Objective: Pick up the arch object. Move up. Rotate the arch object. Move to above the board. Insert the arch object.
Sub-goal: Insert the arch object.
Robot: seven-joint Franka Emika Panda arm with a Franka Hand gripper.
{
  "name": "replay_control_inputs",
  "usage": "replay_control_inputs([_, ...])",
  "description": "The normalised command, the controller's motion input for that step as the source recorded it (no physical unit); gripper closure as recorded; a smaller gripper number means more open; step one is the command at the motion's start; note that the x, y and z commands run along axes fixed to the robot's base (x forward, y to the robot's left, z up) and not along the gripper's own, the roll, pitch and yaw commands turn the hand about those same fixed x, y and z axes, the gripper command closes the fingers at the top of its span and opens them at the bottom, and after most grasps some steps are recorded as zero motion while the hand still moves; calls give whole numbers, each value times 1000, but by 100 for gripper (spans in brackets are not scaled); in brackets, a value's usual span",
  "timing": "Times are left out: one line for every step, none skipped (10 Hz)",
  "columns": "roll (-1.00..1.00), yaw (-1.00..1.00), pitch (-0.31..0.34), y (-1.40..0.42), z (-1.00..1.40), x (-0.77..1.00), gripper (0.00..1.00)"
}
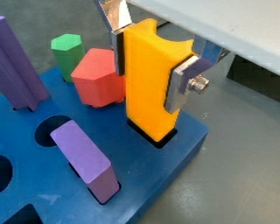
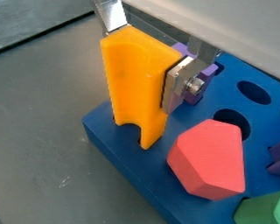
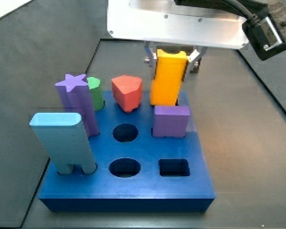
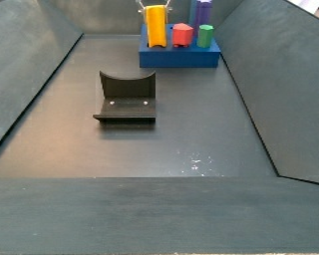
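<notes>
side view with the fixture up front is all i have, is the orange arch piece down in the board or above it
Observer: Not seated. In a wrist view the arch object shows its whole notch, so the legs are not down in the board.
Operator: lined up with a hole
Observer: It looks so. A dark slot lies right under it at the board's corner.
Operator: gripper got it
Observer: Yes, the gripper is shut on it, one finger on each side.
</notes>
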Motion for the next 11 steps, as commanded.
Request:
replay_control_inputs([-46, 0, -123, 0, -194, 309, 100])
replay_control_inputs([0, 0, -96, 0, -209, 151, 100])
replay_control_inputs([0, 0, -89, 0, -254, 0, 100])
replay_control_inputs([0, 0, -51, 0, -271, -26, 100])
replay_control_inputs([1, 0, -4, -80, -231, -177, 100])
replay_control_inputs([34, 0, 0, -103, -257, -197, 100])
replay_control_inputs([46, 0, 0, -83, -280, -214, 100])
replay_control_inputs([16, 0, -31, -37, -294, -140, 100])
replay_control_inputs([21, 0, -63, 0, -391, 0, 100])
replay_control_inputs([46, 0, -69, 0, -500, 100, 100])
replay_control_inputs([57, 0, -76, 0, -523, 103, 100])
